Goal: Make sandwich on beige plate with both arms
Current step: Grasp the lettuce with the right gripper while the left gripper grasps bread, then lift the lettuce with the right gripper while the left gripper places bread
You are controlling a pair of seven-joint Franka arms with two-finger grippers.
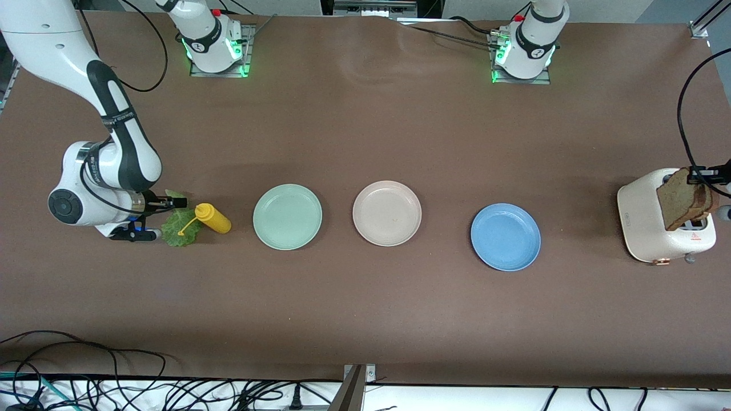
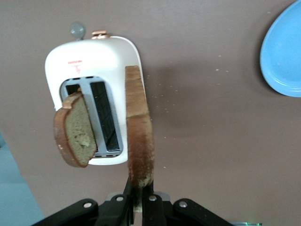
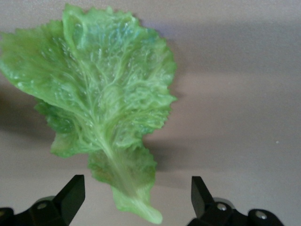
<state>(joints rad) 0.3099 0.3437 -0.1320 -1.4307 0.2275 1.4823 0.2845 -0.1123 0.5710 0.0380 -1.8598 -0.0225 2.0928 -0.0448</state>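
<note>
My left gripper is shut on one brown bread slice, held edge-on over the white toaster. In the left wrist view the held slice sits between the gripper's fingers, and a second slice leans out of a toaster slot. My right gripper is low at the right arm's end of the table. It is open, with the stem of the green lettuce leaf between its fingers. The leaf lies on the table. The beige plate is empty at mid-table.
A yellow squeeze bottle lies beside the lettuce. A mint green plate sits toward the right arm's end and a blue plate toward the left arm's end, also in the left wrist view. Cables run along the table's near edge.
</note>
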